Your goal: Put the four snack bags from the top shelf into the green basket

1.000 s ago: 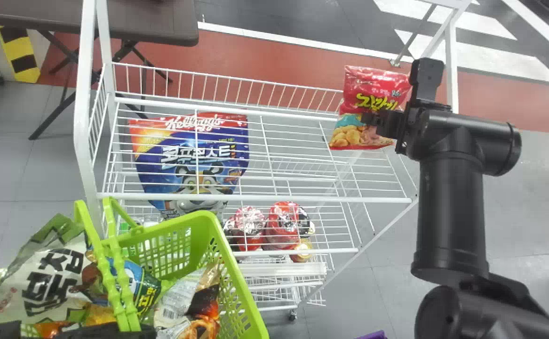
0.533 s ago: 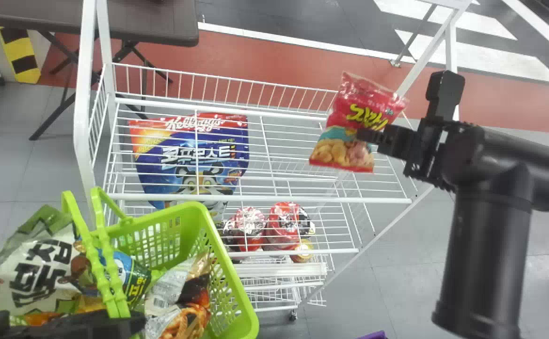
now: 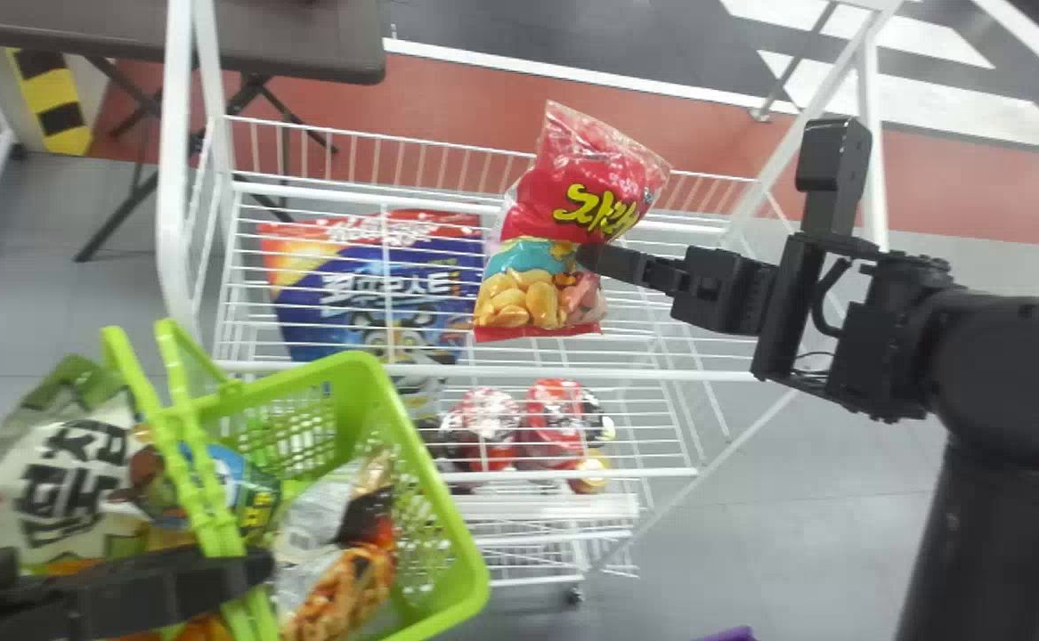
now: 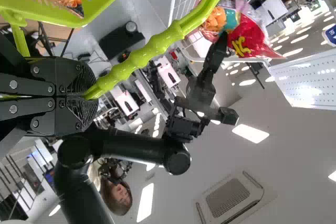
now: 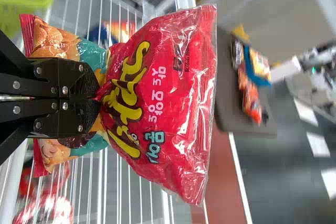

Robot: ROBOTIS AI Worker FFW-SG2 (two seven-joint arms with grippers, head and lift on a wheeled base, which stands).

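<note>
Pinching the red snack bag mid-body, the right tool has a sensible hold on something probably light, slippery and crushable; the left tool clasps the basket handle

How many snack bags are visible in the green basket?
3: a white and green bag at left, a blue one beneath the handles, a white and brown one at right. Others may be hidden.
</note>
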